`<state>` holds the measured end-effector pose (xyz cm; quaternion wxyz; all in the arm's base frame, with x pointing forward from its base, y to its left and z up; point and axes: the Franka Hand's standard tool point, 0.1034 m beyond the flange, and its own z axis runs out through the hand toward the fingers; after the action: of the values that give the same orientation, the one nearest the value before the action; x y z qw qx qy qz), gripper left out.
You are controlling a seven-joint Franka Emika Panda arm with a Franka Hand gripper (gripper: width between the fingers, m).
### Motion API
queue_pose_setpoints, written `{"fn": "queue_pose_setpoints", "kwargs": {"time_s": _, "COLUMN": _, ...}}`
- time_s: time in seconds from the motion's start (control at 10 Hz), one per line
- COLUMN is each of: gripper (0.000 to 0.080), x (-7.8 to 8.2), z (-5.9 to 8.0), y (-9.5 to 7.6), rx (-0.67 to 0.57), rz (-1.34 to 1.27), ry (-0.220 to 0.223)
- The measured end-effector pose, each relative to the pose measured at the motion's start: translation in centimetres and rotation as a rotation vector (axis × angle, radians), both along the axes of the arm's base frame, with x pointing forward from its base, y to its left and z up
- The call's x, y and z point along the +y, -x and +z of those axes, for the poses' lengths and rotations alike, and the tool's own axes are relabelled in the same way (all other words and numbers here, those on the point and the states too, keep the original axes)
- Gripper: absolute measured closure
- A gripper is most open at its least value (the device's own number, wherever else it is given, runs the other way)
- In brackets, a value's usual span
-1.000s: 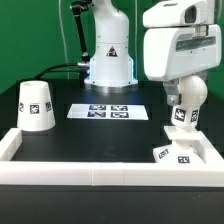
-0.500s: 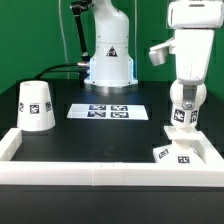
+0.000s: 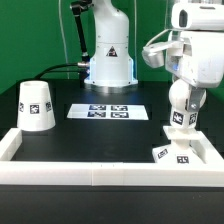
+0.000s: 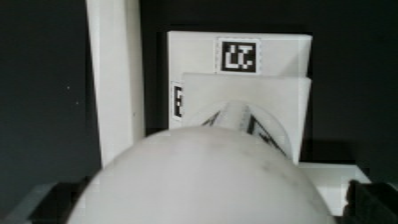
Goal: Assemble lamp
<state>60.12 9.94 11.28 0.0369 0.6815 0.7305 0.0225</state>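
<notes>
We see the gripper (image 3: 182,122) at the exterior view's right, pointing straight down and open around the bulb (image 3: 181,117). The bulb stands on the base with a square tag facing the camera. In the wrist view the bulb is a blurred white mass filling the gap between the fingers. Only dark slivers of the fingers show at either side, so we judge the grip from the bulb resting on the base.

The base (image 3: 174,154) lies flat on the table directly below the bulb, in the near right corner. It sits just beside the white wall (image 3: 90,172) that runs along the near edge and up the sides. No gap shows between bulb and base, so they are touching. The wrist view shows the base beyond the bulb, with one tag on its far part.

The shade (image 3: 37,104) stands at the exterior view's left, wide end down, well apart from the other parts. The marker board (image 3: 112,111) lies flat at the far middle of the table.
</notes>
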Motion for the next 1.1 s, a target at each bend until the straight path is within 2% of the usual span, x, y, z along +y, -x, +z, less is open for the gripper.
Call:
{"fn": "queue_pose_setpoints", "kwargs": {"time_s": 0.1, "gripper": 0.0101, "x": 0.01, "z": -0.01, "y": 0.0, "rx": 0.0, "rz": -0.003, "ry": 0.0}}
{"fn": "queue_pose_setpoints", "kwargs": {"time_s": 0.2, "gripper": 0.0217, "x": -0.02, "z": -0.01, "y": 0.0, "rx": 0.0, "rz": -0.005, "ry": 0.0}}
{"fn": "queue_pose_setpoints", "kwargs": {"time_s": 0.8, "gripper": 0.0228, "x": -0.2, "z": -0.01, "y": -0.03, "rx": 0.0, "rz": -0.047, "ry": -0.005}}
{"fn": "queue_pose_setpoints", "kwargs": {"time_s": 1.1, "gripper": 0.0226, "x": -0.43, "z": 0.0, "y": -0.17, "rx": -0.021, "rz": -0.349, "ry": -0.043}}
